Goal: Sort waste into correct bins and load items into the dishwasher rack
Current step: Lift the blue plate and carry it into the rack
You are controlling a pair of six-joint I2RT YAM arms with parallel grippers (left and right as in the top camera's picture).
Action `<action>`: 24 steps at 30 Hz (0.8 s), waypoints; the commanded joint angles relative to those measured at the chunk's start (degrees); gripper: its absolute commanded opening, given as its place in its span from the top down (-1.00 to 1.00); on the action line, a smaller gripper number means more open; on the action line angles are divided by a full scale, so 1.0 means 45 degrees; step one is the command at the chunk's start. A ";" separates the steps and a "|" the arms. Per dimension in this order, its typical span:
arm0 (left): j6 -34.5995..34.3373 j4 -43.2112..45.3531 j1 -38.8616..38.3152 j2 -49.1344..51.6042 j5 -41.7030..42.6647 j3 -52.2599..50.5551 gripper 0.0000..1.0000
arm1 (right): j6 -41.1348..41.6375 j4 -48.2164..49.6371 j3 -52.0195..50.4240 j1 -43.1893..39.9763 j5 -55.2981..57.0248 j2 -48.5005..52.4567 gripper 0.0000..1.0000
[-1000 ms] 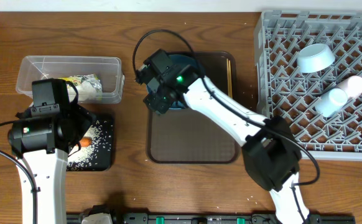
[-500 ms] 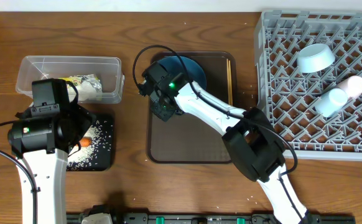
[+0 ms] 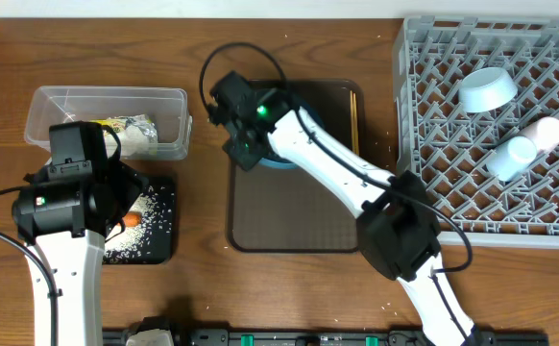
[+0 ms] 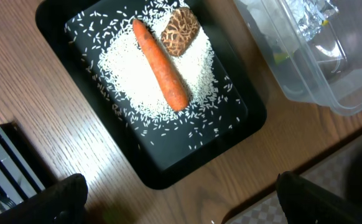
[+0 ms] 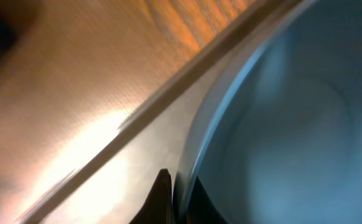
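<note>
Lifted just above the upper end of the brown serving tray, in the upper centre of the overhead frame, the dark blue dish is gripped at its rim by the right jaws, which are closed tight on it. Wooden chopsticks are seen along the tray's right edge. At lower left, a carrot, a brown food lump and rice grains are held in the black tray, over which the left jaws are spread wide and empty. A snack wrapper is contained in the clear tub. At far right, a light blue bowl and two cups are carried by the grey rack.
</note>
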 commanded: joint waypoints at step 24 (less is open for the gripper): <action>-0.0199 -0.0039 0.0068 0.0010 -0.0155 -0.0039 -0.96 | 0.1904 -0.2992 0.2482 -1.3226 -1.0049 -0.3351 0.98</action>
